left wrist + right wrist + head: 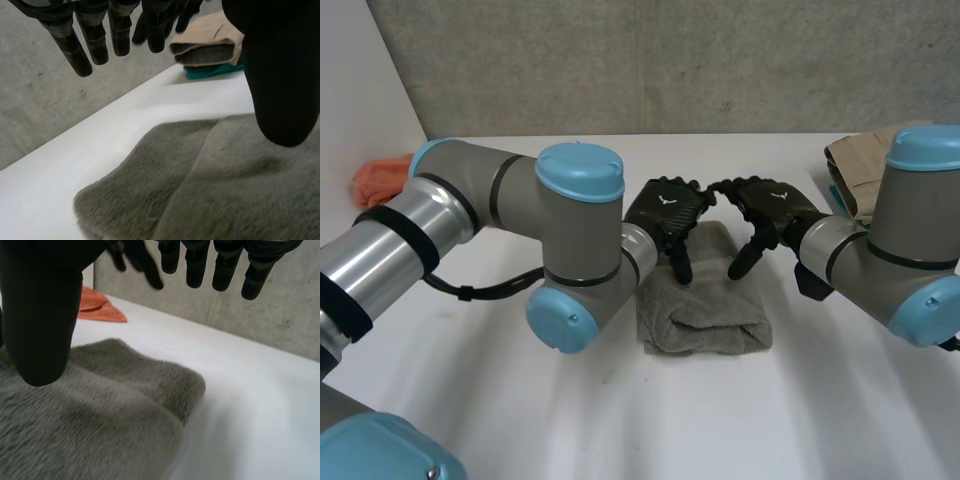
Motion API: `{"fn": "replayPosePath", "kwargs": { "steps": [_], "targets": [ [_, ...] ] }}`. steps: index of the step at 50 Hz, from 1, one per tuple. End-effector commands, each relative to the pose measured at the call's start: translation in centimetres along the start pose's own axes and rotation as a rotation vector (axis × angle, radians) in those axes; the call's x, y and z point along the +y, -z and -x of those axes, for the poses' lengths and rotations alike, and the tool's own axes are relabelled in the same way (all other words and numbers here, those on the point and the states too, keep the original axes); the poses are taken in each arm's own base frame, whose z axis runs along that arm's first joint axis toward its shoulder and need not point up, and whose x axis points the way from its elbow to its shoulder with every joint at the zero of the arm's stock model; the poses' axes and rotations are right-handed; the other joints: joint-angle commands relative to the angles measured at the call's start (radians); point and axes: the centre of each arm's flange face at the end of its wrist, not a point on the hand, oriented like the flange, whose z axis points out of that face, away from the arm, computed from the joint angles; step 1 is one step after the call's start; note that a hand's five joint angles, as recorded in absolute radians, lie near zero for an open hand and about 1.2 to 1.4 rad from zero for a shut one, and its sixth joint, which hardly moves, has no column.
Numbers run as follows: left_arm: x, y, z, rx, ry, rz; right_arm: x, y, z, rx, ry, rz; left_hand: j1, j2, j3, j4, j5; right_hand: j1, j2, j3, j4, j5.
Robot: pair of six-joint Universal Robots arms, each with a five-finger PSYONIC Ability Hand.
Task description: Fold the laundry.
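Two arms, two robot hands, one grey towel and three other cloths. Nearest me, my left arm (510, 240) bends across in front, just left of the grey towel (705, 305), and my right arm (905, 250) comes in from the towel's right. The towel lies alone on the white table (740, 420), between the two arms. It is thick and plush, folded into layers as a rough rectangle, with a rounded fold along its near edge and soft, rounded corners.

Bare table lies open in front of the towel and on both of its sides.

Over the towel's far edge are both hands, close to each other. My left robot hand (668, 215) is spread, fingers (82, 45) hanging loose and well apart from the thumb, holding nothing. My right robot hand (767, 208) is likewise wide, fingers (225, 267) relaxed above the plush, nothing between them and the thumb.

Beyond the towel, far to its left, one orange cloth (380, 180) lies by the table's far edge. Far to its right, one folded tan cloth (855, 165) rests on one teal cloth (212, 71). Behind the towel, the table ends at a grey concrete wall (670, 60).
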Motion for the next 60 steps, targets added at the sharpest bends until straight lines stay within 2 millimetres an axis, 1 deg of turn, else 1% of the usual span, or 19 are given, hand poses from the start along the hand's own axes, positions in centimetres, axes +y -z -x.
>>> {"fn": "replayPosePath", "kwargs": {
  "steps": [1, 8, 14, 18, 23, 26, 29, 33, 37, 39, 43, 45, 46, 48, 50, 53, 57, 58, 60],
  "targets": [
    [1.3, -0.5, 1.9, -0.045, -0.044, 0.039, -0.7, -0.5, 0.3, 0.006, -0.021, -0.081, -0.029, -0.021, -0.023, -0.012, -0.050, 0.001, -0.024, -0.032, -0.034, -0.046],
    [2.4, -0.6, 2.7, -0.077, -0.062, 0.078, -0.8, -0.6, 0.1, 0.006, -0.044, -0.090, -0.029, -0.021, -0.023, -0.012, -0.050, 0.001, -0.024, -0.032, -0.034, -0.046],
    [2.2, -0.5, 3.6, -0.112, -0.058, 0.077, -1.2, -0.7, -0.2, 0.016, -0.025, -0.098, -0.029, -0.021, -0.023, -0.012, -0.050, 0.001, -0.024, -0.032, -0.034, -0.046],
    [1.0, -0.3, 4.7, -0.143, -0.055, 0.057, -2.0, -0.8, -0.4, 0.020, 0.020, -0.115, -0.029, -0.021, -0.023, -0.012, -0.050, 0.004, -0.021, -0.029, -0.031, -0.043],
    [-1.4, 0.7, 5.7, -0.154, -0.047, 0.017, -1.9, -0.2, -0.1, 0.012, 0.106, 0.000, -0.029, -0.021, -0.023, -0.012, -0.050, 0.291, 0.266, 0.258, 0.256, 0.244],
    [-2.3, 1.6, 6.2, -0.160, -0.045, 0.017, -1.6, 0.1, 0.0, 0.003, 0.137, 0.064, 0.095, 0.103, 0.101, 0.112, 0.074, 0.453, 0.428, 0.420, 0.418, 0.406],
    [-3.3, 2.9, 6.6, -0.160, -0.041, 0.020, -1.0, 0.4, 0.5, -0.023, 0.168, 0.143, 0.107, 0.115, 0.113, 0.124, 0.086, 0.485, 0.461, 0.453, 0.451, 0.438],
    [-4.0, 4.5, 7.3, -0.160, -0.033, 0.033, 0.3, -0.2, 1.1, -0.047, 0.191, 0.191, 0.104, 0.112, 0.110, 0.121, 0.083, 0.494, 0.469, 0.462, 0.460, 0.447],
    [-3.5, 6.0, 7.5, -0.134, -0.022, 0.064, 1.2, -1.4, 1.7, -0.062, 0.203, 0.179, 0.098, 0.106, 0.104, 0.115, 0.077, 0.480, 0.455, 0.447, 0.445, 0.433],
    [-3.2, 6.8, 7.7, -0.122, -0.013, 0.079, 1.9, -2.2, 2.1, -0.071, 0.215, 0.175, 0.086, 0.095, 0.092, 0.103, 0.065, 0.418, 0.394, 0.386, 0.384, 0.371],
    [-2.4, 7.6, 8.5, -0.128, 0.002, 0.088, 3.4, -3.4, 2.5, -0.066, 0.233, 0.194, 0.072, 0.080, 0.077, 0.089, 0.051, 0.283, 0.259, 0.251, 0.249, 0.236],
    [-2.2, 7.8, 8.8, -0.132, 0.008, 0.086, 4.0, -3.8, 2.4, -0.055, 0.241, 0.204, 0.057, 0.065, 0.063, 0.074, 0.036, 0.286, 0.261, 0.253, 0.251, 0.239],
    [-2.0, 7.9, 8.9, -0.134, 0.009, 0.088, 4.1, -4.0, 2.4, -0.050, 0.247, 0.208, 0.051, 0.059, 0.057, 0.068, 0.030, 0.297, 0.273, 0.265, 0.263, 0.250],
    [-1.5, 7.9, 9.3, -0.143, 0.014, 0.083, 4.1, -4.4, 2.4, -0.034, 0.254, 0.198, 0.031, 0.039, 0.036, 0.048, 0.010, 0.686, 0.661, 0.653, 0.651, 0.639],
    [-1.0, 7.7, 9.8, -0.152, 0.017, 0.081, 3.2, -4.4, 2.4, -0.025, 0.251, 0.170, 0.022, 0.030, 0.027, 0.039, 0.001, 1.220, 1.195, 1.187, 1.185, 1.173],
    [-0.7, 7.5, 10.4, -0.163, 0.020, 0.080, 1.8, -3.9, 2.5, -0.019, 0.235, 0.133, 0.019, 0.027, 0.025, 0.036, -0.002, 1.223, 1.198, 1.190, 1.188, 1.176],
    [-0.5, 7.1, 11.0, -0.161, 0.026, 0.072, -2.7, -1.9, 3.6, -0.033, 0.247, 0.003, -0.008, 0.001, -0.002, 0.009, -0.028, 1.223, 1.198, 1.190, 1.188, 1.176],
    [-0.6, 6.7, 11.2, -0.158, 0.030, 0.066, -5.2, -0.5, 3.9, -0.033, 0.256, -0.063, -0.016, -0.008, -0.011, 0.001, -0.037, 1.223, 1.198, 1.190, 1.188, 1.176],
    [-0.6, 6.4, 11.3, -0.157, 0.038, 0.063, -7.2, 0.9, 4.3, -0.040, 0.268, -0.118, -0.019, -0.011, -0.014, -0.002, -0.040, 1.223, 1.198, 1.190, 1.188, 1.176]
  ]
}}
